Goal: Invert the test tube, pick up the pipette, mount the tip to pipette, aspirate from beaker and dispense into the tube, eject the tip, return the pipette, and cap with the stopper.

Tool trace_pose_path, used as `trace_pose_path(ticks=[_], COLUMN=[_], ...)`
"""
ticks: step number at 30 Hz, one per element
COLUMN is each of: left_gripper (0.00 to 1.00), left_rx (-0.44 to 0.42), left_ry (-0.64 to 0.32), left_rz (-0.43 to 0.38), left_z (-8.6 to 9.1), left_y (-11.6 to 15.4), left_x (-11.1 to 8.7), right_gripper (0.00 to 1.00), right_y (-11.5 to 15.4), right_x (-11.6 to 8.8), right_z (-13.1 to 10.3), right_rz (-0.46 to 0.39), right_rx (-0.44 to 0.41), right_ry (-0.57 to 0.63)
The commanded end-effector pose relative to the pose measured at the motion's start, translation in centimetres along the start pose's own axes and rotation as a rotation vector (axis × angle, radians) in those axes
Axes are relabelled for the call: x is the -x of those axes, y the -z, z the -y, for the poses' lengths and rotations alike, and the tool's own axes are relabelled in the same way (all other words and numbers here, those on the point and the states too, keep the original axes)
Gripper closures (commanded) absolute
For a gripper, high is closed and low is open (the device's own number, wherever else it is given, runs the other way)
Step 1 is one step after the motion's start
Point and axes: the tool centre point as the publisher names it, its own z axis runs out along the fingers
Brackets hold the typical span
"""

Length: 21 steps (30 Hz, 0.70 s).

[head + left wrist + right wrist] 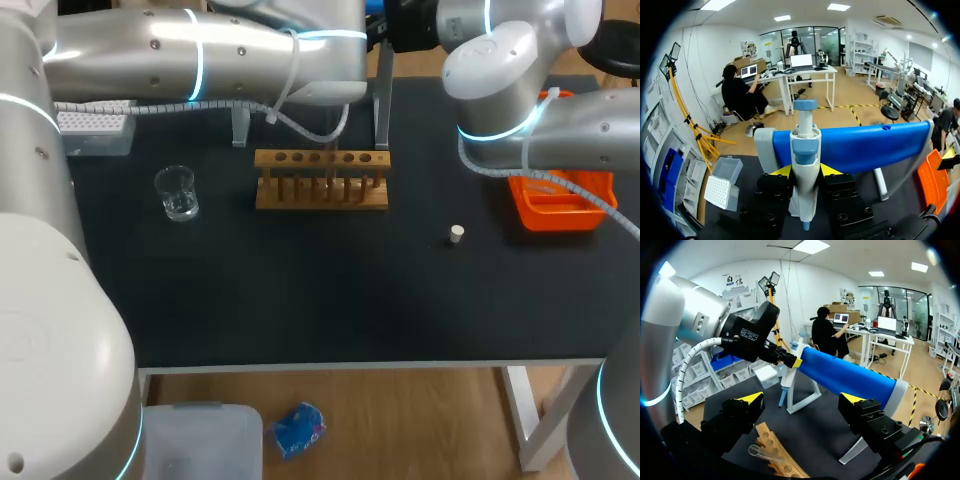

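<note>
Containers: glass beaker point(177, 193) on the left of the black table point(300, 290), clear-walled and round; there is a pale glint low inside it, and I cannot tell whether it is liquid or how high it stands. The tip box point(720, 189) is beside the left gripper point(805, 171), with its clear hinged lid up and a white grid of tips showing. The orange bin point(560, 205) sits at the right edge, moulded plastic, partly behind the right arm's cable; contents not discernible. The wooden rack point(320, 192) is mid-table, with a row of round holes along its top bar. In the right wrist view a clear glass test tube point(761, 452) sits at the rack just under the right gripper point(802, 398), its open rim visible; how it is seated cannot be told. Pipette point(805, 150): white body with a pale blue collar and a blue plunger knob on top, tapering to a small blue end below. It hangs upright against the smooth blue bar of the stand point(865, 147) at the back of the table. The left gripper is closed on the pipette, with one yellow tip pressed to each side of the body. The right wrist view shows the same grip from the side. The right gripper is spread wide, nothing between its fingers, above the rack and facing the stand. The stopper point(456, 234) is a small pale cylinder, alone on the table between the rack and the orange bin, touching neither.
</note>
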Motion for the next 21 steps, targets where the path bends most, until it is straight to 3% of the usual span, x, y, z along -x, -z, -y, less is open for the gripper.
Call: trace_pose_path(ticks=[1,18,19,20,21], left_gripper=[1.00,1.00,0.65,0.00,0.00], left_rx=[0.027,0.050,0.049,0.048,0.047], left_ry=[-0.007,-0.009,-0.008,-0.007,-0.006], left_rz=[0.002,0.003,0.003,0.001,0.001], left_z=[0.23,-0.33,-0.31,-0.29,-0.28], left_y=[-0.42,-1.18,-1.13,-1.08,-1.04], left_x=[-0.24,-0.19,-0.13,-0.08,-0.03], right_gripper=[0.00,0.00,0.00,0.00,0.00], right_y=[-0.01,-0.01,-0.01,-0.01,-0.01], right_x=[0.05,0.05,0.05,0.05,0.05], right_z=[-0.04,-0.04,-0.04,-0.04,-0.04], right_rz=[-0.002,-0.002,-0.002,-0.002,-0.002], right_rx=[-0.002,-0.002,-0.002,-0.002,-0.002], right_ry=[0.000,0.000,0.000,0.000,0.000])
